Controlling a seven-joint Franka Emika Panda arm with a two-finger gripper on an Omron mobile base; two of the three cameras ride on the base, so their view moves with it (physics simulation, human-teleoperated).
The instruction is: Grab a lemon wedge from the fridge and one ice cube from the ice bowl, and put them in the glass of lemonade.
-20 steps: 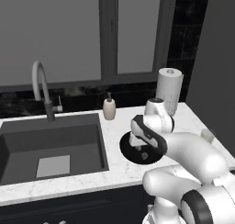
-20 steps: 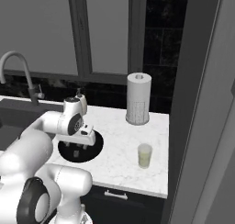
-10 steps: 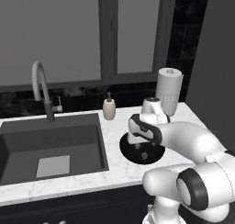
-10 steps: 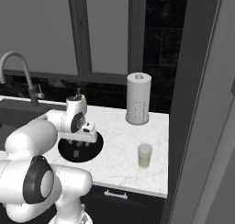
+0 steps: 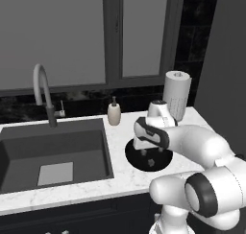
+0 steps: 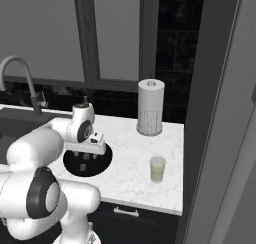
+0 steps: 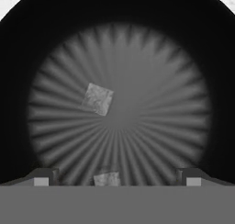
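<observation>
Hand [image 7: 117, 178], fingers apart and empty, hangs over the ice bowl [image 6: 74, 170]. Ice cube [image 7: 97, 99] at 11 o'clock not grabbed. Glass of lemonade [image 6: 158, 169] likely needs both additions.

No text, label, brand, number or sign can be read anywhere; the soap dispenser [image 5: 114, 114] and the paper-towel roll [image 6: 150, 107] are seen plain and unmarked.

The gripper [image 5: 150, 153] has risen a little over the black bowl [image 5: 133, 155], its open fingers seemingly farther from the ice.
</observation>
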